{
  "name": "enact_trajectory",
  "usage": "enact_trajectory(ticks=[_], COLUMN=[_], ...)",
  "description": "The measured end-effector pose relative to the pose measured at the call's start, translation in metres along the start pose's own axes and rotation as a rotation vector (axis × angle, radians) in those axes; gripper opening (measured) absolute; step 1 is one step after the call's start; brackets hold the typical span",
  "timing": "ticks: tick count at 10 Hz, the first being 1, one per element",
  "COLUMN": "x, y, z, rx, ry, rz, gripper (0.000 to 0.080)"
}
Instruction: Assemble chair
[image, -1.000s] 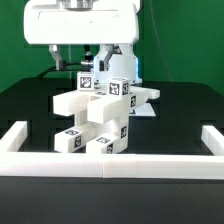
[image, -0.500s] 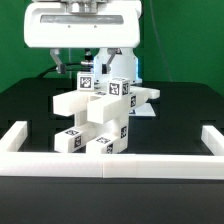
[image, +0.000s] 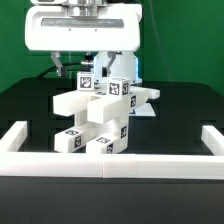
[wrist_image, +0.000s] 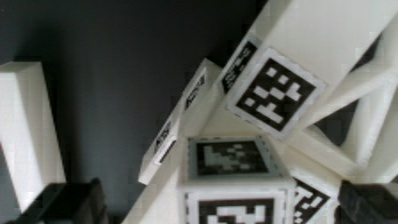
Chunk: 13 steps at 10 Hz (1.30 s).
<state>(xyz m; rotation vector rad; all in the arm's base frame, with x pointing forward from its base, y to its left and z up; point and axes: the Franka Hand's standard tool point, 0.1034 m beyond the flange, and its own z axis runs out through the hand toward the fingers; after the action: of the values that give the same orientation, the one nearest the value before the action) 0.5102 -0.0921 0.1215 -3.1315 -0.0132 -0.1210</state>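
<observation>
Chair (image: 98, 118): a cluster of blocky white pieces is being shown standing on the black table (image: 30, 105), near the middle of the exterior view and just behind the front stretch of the white border rail (image: 110, 165). Several pieces are leaning and overlapping; how they are joined cannot be told.

Tags: black-and-white square markers are being displayed on many faces of the chair pieces, both near the top and low at the front.

Gripper (image: 85, 62): it is being held above and behind the chair, under the large white arm housing. Its fingers are being kept spread wide, and nothing is being pinched between them.

Wrist view: the chair (wrist_image: 249, 130) is being seen from close above, its tagged blocks filling most of the picture; dark fingertips (wrist_image: 71, 200) are being shown at the edge, apart from the blocks.

Rail: it is being seen running along the front and turning up at both ends.

Background: a green wall is being seen behind the arm.
</observation>
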Motion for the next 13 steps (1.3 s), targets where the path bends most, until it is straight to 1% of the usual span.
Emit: enact_trajectory(ticks=[1,2,3,4,6,7,11,13], x=[-0.0001,-0.0002,-0.0002,-0.0002,-0.0002,-0.0002,0.0,0.0006], y=[0.0008,0.0008,0.0008,0.0008,0.0007,0.0005,-0.0002,-0.0023], z=[-0.0001,-0.0001,-0.0001,-0.0001,0.0,0.0,0.0006,0.0006], rx=[0.0,0.0,0.0,0.0,0.001,0.001,0.0,0.0], ry=[0.0,0.0,0.0,0.0,0.0,0.0,0.001,0.002], rz=[0.002,0.002,0.008,0.035,0.06,0.165,0.451,0.703], gripper=[0.0506,0.0506,0.0366,0.0285,0.0285,0.0285,0.0285,0.0287])
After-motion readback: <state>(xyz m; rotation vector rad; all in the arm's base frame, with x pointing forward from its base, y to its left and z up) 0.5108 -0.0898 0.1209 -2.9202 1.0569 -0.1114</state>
